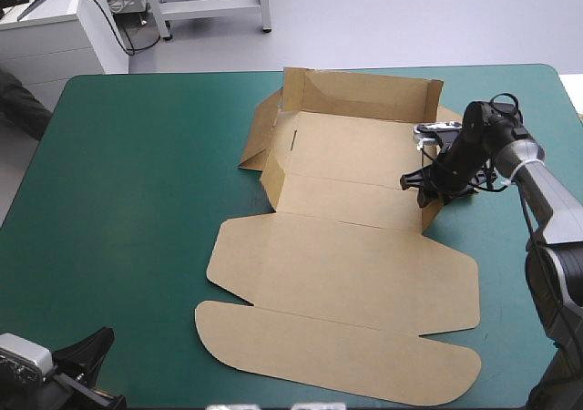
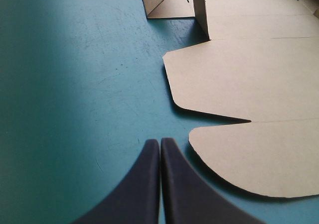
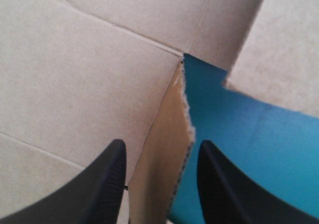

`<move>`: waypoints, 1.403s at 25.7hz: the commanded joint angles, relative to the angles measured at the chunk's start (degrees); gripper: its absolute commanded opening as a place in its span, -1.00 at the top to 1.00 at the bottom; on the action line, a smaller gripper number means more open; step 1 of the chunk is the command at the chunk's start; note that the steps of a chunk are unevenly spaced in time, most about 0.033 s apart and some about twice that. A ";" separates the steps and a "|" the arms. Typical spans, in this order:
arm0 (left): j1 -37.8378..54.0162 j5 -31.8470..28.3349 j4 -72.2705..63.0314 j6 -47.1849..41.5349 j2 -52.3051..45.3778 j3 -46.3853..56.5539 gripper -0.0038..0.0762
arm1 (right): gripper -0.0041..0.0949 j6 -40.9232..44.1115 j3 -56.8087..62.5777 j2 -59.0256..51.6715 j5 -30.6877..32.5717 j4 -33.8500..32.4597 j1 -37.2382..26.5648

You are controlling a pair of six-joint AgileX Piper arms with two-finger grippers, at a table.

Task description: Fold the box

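Observation:
The brown box point(image 1: 346, 264) lies in the middle of the table, its lid panels flat toward the near edge. Its back wall point(image 1: 364, 94) stands raised and the left side flap point(image 1: 260, 137) is partly up. My right gripper point(image 1: 424, 187) is at the box's right side, tilted down. In the right wrist view it point(image 3: 162, 144) is open, its black fingers astride the raised right side flap point(image 3: 164, 179), with the box floor point(image 3: 75, 59) beyond. My left gripper point(image 1: 96, 342) rests low near the table's near left corner, shut point(image 2: 160, 140), just left of the lid's rounded flap point(image 2: 259, 154).
The teal-green cover point(image 1: 127, 200) lies bare left of the box. A strip of cover point(image 1: 510, 273) shows between the box and the table's right edge. White furniture stands beyond the far left corner.

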 commanded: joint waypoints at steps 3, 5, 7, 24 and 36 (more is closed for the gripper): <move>-0.29 -4.12 -0.49 -0.07 0.02 -1.33 0.92 | 0.28 -0.44 -1.96 -1.77 0.82 -0.13 0.99; -0.29 -4.12 -0.37 -0.07 0.02 -1.33 0.92 | 0.41 -0.44 -2.05 -1.37 0.99 -0.81 1.29; -0.29 -4.12 -0.37 -0.07 0.02 -1.33 0.92 | 0.68 -0.44 -2.05 -1.18 0.99 -2.40 1.79; -0.29 -4.12 -0.37 -0.07 0.02 -1.33 0.92 | 0.95 -22.12 -14.22 1.12 0.04 -9.74 2.92; -0.29 -4.12 -0.48 -0.07 0.02 -1.33 0.92 | 0.96 -42.97 -29.63 10.73 3.01 -8.43 26.42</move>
